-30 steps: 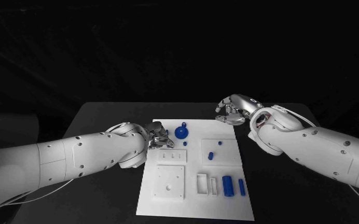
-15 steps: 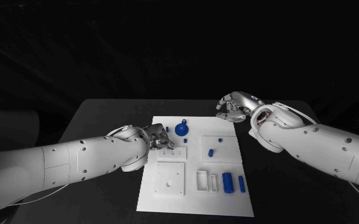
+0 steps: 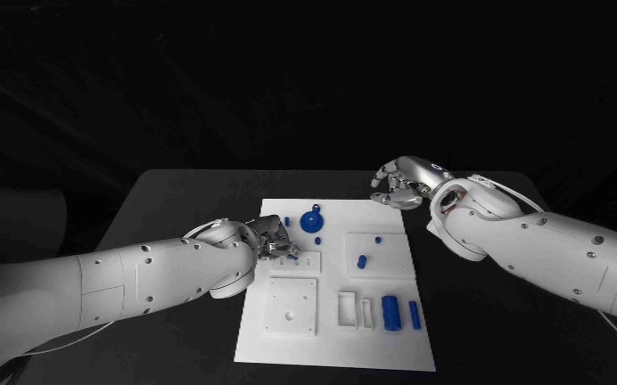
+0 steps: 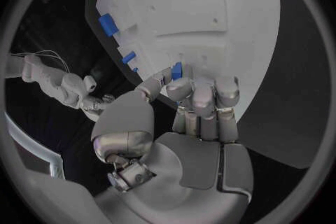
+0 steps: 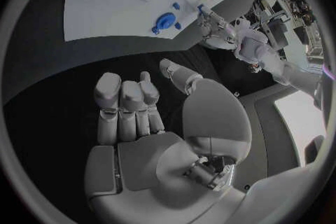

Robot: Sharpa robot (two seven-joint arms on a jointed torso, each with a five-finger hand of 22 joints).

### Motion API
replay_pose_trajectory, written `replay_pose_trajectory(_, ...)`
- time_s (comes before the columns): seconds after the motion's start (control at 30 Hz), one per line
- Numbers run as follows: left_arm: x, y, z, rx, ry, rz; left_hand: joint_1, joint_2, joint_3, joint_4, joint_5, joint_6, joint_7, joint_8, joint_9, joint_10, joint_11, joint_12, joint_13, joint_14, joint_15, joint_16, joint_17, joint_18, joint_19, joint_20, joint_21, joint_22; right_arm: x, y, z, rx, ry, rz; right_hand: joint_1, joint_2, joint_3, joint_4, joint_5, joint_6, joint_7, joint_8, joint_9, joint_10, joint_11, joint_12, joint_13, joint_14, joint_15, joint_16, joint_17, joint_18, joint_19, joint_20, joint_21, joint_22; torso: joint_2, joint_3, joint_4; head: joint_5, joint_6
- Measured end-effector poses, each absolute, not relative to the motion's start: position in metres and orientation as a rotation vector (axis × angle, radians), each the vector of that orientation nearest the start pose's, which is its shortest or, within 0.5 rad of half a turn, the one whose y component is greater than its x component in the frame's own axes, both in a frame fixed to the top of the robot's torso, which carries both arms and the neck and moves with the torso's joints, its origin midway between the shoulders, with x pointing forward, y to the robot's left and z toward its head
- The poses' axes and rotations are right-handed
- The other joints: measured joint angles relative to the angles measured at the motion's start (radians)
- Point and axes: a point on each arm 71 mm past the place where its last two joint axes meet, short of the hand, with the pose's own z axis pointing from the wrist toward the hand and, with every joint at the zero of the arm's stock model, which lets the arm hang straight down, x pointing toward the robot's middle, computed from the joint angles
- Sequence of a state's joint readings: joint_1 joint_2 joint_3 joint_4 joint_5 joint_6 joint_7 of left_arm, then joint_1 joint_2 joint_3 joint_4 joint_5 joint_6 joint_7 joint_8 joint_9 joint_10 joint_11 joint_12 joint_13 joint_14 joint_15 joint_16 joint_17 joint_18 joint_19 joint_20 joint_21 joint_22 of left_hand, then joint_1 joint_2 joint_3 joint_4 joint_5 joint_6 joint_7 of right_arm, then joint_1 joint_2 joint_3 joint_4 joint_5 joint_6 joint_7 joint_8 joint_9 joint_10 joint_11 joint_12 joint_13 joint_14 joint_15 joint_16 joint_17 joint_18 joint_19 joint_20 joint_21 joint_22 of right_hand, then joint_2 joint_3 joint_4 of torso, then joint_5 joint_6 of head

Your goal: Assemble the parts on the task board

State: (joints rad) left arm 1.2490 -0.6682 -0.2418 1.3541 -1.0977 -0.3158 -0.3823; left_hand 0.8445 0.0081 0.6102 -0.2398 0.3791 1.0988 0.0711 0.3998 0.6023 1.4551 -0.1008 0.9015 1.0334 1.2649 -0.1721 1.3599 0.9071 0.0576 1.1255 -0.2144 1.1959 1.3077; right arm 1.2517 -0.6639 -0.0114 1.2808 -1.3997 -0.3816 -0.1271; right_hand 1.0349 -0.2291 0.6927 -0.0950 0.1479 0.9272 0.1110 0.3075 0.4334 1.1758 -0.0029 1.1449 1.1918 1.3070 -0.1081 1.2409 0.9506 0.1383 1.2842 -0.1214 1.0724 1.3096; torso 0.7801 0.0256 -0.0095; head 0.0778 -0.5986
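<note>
Left wrist view | we pinch a small blue part [image 4: 176, 70] at our left hand [image 4: 199, 109] fingertips, just over the task board [image 4: 210, 5], likely for insertion | right hand [image 3: 401, 185] curled, holding nothing, beyond the board's far edge

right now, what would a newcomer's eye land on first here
The white task board in the middle of the black table, dotted with small blue parts. Next, the left hand at the board's left edge, pinching a small blue part in its fingertips. The right hand hovers empty beyond the board's far right corner.
</note>
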Motion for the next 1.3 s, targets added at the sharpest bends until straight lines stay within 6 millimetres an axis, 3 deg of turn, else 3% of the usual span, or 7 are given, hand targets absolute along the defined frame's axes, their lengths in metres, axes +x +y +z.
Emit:
replay_pose_trajectory(1.0, 0.4968, 0.1822, -0.2622, -0.210, 1.995, -0.433, -0.005, 0.005, -0.002, -0.002, -0.004, 0.000, 0.000, 0.010, 0.006, 0.000, 0.000, 0.012, -0.009, 0.000, 0.000, 0.004, 0.000, 0.000, -0.005, 0.005, 0.004, 0.000, 0.5427, -0.1835, -0.1584, -0.028, 1.559, 0.596, 0.000, 0.000, -0.006, 0.000, 0.015, 0.000, 0.000, 0.000, 0.000, -0.004, 0.000, 0.000, 0.000, 0.000, 0.000, 0.000, 0.001, 0.000, 0.000, 0.004, -0.004, 0.000, 0.000, 0.0002, 0.0000, -0.003, -0.004)
replay_pose_trajectory(1.13, 0.4978, 0.1834, -0.2625, -0.210, 1.994, -0.428, -0.017, -0.007, 0.007, 0.006, -0.025, 0.000, 0.000, 0.022, 0.006, 0.000, 0.000, 0.012, -0.016, 0.000, 0.000, 0.004, -0.002, 0.000, -0.009, 0.005, 0.004, 0.000, 0.5427, -0.1837, -0.1584, -0.028, 1.559, 0.596, 0.000, 0.000, -0.008, 0.003, 0.015, 0.000, 0.000, 0.000, 0.000, -0.004, 0.000, 0.000, 0.000, 0.000, 0.000, 0.000, 0.001, 0.000, 0.002, 0.002, -0.004, 0.000, 0.000, 0.0000, 0.0004, -0.003, -0.005)
replay_pose_trajectory(1.3, 0.4980, 0.1832, -0.2636, -0.210, 1.995, -0.426, -0.026, -0.016, 0.005, 0.014, -0.028, 0.000, 0.000, 0.022, 0.044, -0.004, -0.004, 0.016, -0.018, -0.001, -0.005, 0.004, -0.003, 0.001, -0.009, 0.005, 0.004, 0.000, 0.5427, -0.1839, -0.1584, -0.027, 1.559, 0.596, 0.000, 0.000, -0.008, 0.003, 0.015, 0.000, 0.000, 0.000, 0.000, -0.004, 0.000, 0.000, 0.000, 0.000, 0.000, 0.000, 0.001, 0.000, 0.003, 0.001, -0.004, 0.000, 0.000, -0.0001, 0.0004, -0.004, -0.006)
